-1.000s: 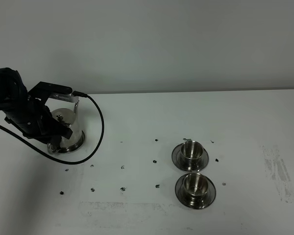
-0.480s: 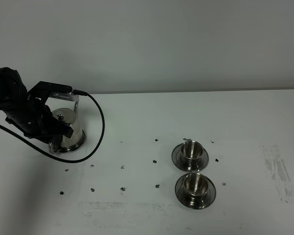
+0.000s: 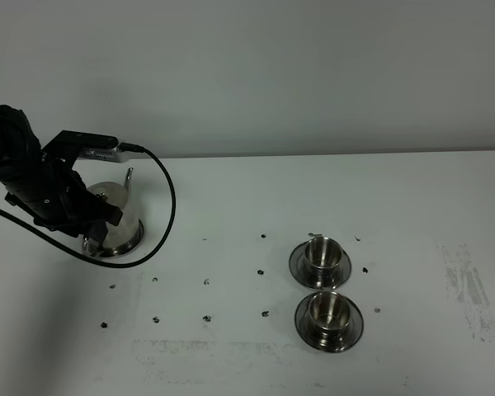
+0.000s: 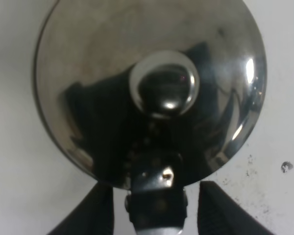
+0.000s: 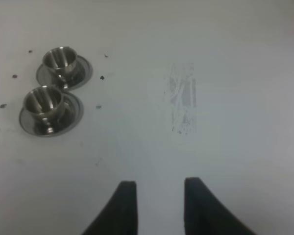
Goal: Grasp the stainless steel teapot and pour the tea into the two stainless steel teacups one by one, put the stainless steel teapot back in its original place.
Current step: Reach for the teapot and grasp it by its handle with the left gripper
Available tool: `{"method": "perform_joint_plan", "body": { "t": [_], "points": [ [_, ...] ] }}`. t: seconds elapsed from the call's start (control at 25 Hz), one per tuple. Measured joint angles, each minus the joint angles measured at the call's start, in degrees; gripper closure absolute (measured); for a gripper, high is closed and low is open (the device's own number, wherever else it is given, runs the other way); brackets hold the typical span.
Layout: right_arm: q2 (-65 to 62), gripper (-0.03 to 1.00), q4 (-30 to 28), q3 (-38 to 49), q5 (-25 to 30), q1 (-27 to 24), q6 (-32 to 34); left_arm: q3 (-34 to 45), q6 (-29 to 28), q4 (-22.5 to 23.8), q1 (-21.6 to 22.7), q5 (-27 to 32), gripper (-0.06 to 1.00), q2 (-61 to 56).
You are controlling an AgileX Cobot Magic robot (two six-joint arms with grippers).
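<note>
Steel teapot [image 3: 124, 221]: upright, left on table [image 3: 247, 198].
Left gripper [image 4: 157, 188]: released, fingers [image 4: 100, 215] either side of handle [image 4: 154, 215].
Right gripper [image 5: 160, 182]: partly open, empty.
Teacups [image 3: 322, 252]: on saucers [image 3: 345, 262].

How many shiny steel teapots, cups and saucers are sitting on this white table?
Shiny steel bell-shaped teapot: 1
Small shiny steel cylindrical cups: 2
Round steel saucers: 2
Total: 5

Your widest passage is the bare surface [image 3: 231, 198] mid-frame, between the teapot [image 3: 125, 224] at left and the teacups [image 3: 320, 254] right of centre. A black cable [image 3: 174, 216] loops beside the teapot; the right side lies open too.
</note>
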Motion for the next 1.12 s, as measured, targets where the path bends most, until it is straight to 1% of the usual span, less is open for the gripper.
{"method": "perform_joint_plan", "body": {
  "t": [0.24,0.52,0.72,1.04,1.12],
  "points": [
    [0.0,0.74,0.0,0.0,0.0,0.0,0.0,-2.09,-2.36,0.0,0.0,2.43,0.49,0.12],
    [0.0,0.74,0.0,0.0,0.0,0.0,0.0,-3.48,-2.44,0.05,0.28,2.84,0.49,0.3],
    [0.0,0.74,0.0,0.0,0.0,0.0,0.0,-6.26,-2.48,0.05,0.34,4.53,0.49,2.52],
    [0.0,0.74,0.0,0.0,0.0,0.0,0.05,-6.84,-2.48,0.17,0.34,4.48,0.49,3.04],
    [0.0,0.74,0.0,0.0,0.0,0.0,0.05,-6.84,-2.48,0.12,0.34,4.42,0.51,3.04]
  ]
}}
